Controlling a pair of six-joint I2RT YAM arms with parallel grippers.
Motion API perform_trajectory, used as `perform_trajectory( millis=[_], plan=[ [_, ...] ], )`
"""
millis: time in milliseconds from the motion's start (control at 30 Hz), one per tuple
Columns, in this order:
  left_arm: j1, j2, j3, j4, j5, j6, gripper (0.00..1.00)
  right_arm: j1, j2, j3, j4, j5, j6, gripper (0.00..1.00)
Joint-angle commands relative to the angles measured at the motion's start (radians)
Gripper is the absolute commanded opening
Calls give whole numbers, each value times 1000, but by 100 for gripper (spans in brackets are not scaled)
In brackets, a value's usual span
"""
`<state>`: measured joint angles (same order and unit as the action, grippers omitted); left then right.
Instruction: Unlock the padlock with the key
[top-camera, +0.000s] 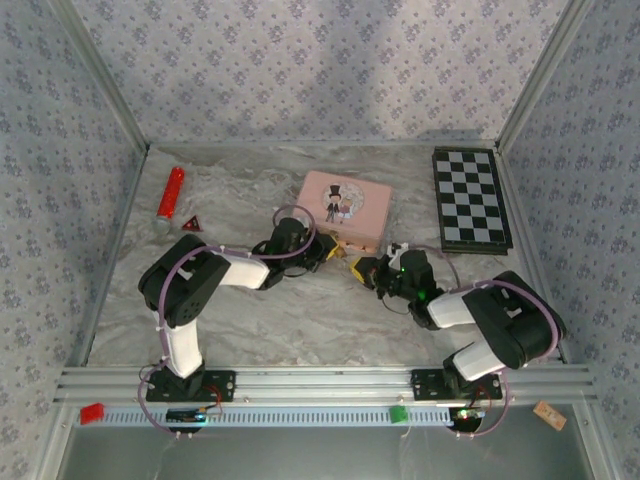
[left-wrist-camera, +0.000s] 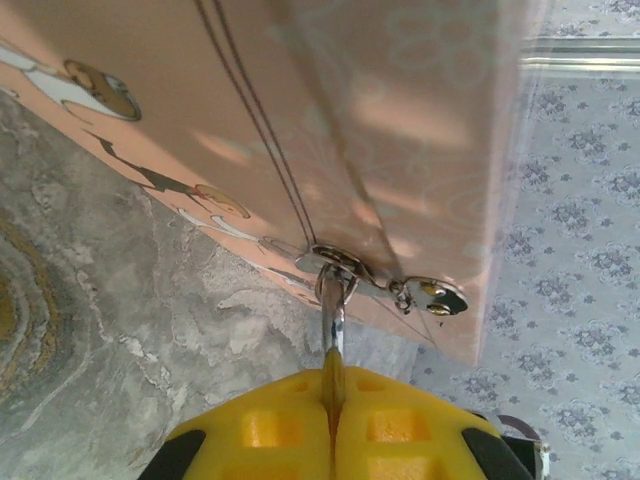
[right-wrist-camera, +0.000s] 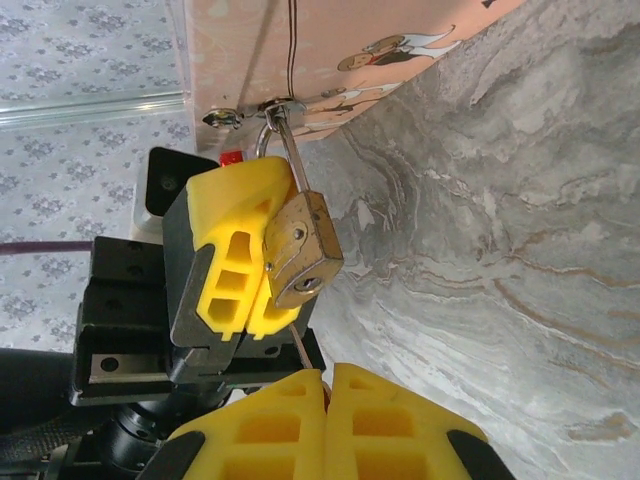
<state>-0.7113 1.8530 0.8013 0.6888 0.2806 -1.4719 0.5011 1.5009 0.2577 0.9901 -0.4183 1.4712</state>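
A: The padlock (right-wrist-camera: 303, 250) is hanging from the pink box (right-wrist-camera: 330, 40) by its hasp (left-wrist-camera: 340, 262); the left gripper (left-wrist-camera: 333, 385) is clenching the shackle (left-wrist-camera: 333, 315).
B: The right gripper (right-wrist-camera: 328, 375) is pinching, seemingly, the key (right-wrist-camera: 298, 345). I'm advising squaring it to the keyhole (right-wrist-camera: 312, 284) first.

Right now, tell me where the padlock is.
Centre of the right wrist view: the brass padlock hangs by its shackle from the clasp of the pink box, against the left gripper, just ahead of the right gripper.
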Motion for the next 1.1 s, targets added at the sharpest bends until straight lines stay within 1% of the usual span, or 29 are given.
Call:
perform_trajectory(
  millis=[0, 233, 533, 800, 1067],
  plan=[
    [4, -13, -11, 60, -12, -37, 0, 4, 50, -12, 110, 16, 42, 0],
    [4, -21, -17, 58, -11, -37, 0, 6, 188, -19, 279, 18, 93, 0],
    [6, -10, -40, 81, -24, -42, 0, 8, 279, -39, 403, 20, 132, 0],
    [8, 0, -46, 92, -26, -45, 0, 11, 242, -43, 378, 29, 120, 0],
    [8, -8, -53, 83, -25, -41, 0, 11, 240, -26, 402, 22, 143, 0]
  ],
)
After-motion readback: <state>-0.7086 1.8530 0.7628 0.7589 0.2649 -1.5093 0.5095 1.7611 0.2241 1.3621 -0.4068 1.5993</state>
